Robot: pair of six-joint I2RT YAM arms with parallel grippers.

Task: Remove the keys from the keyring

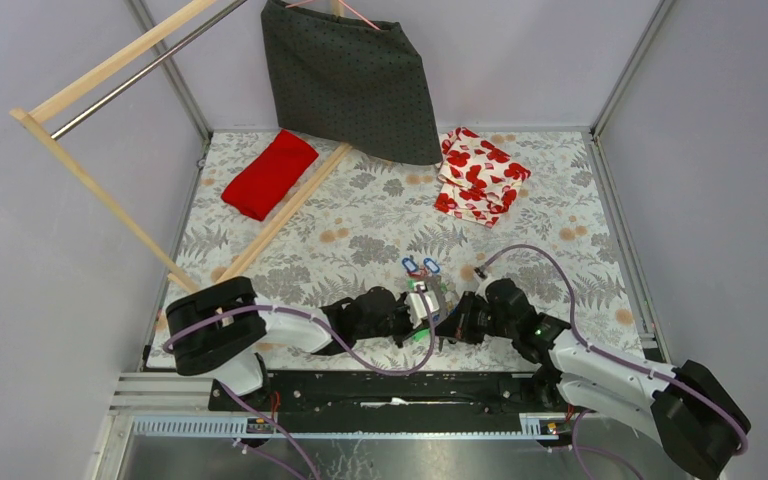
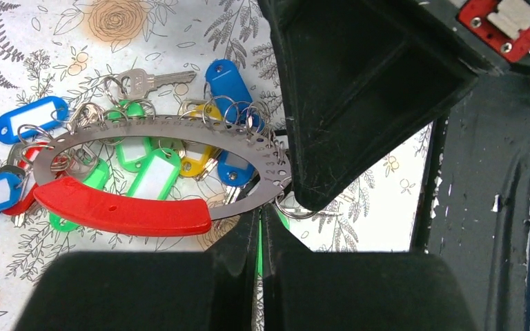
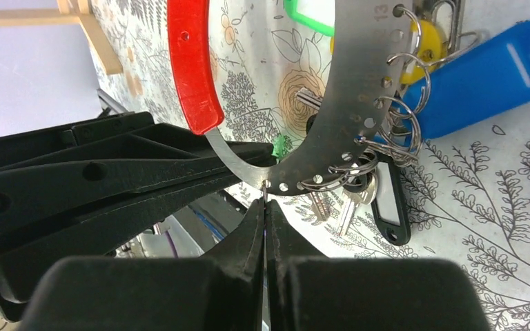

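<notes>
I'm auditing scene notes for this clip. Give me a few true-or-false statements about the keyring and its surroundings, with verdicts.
1. The keyring has a red section along its rim. True.
2. All the keys are off the keyring. False: many hang from it on small wire loops.
3. The left gripper is wide open. False: its fingers are closed at the keyring's edge.
4. A folded red cloth lies on the table. True.
</notes>
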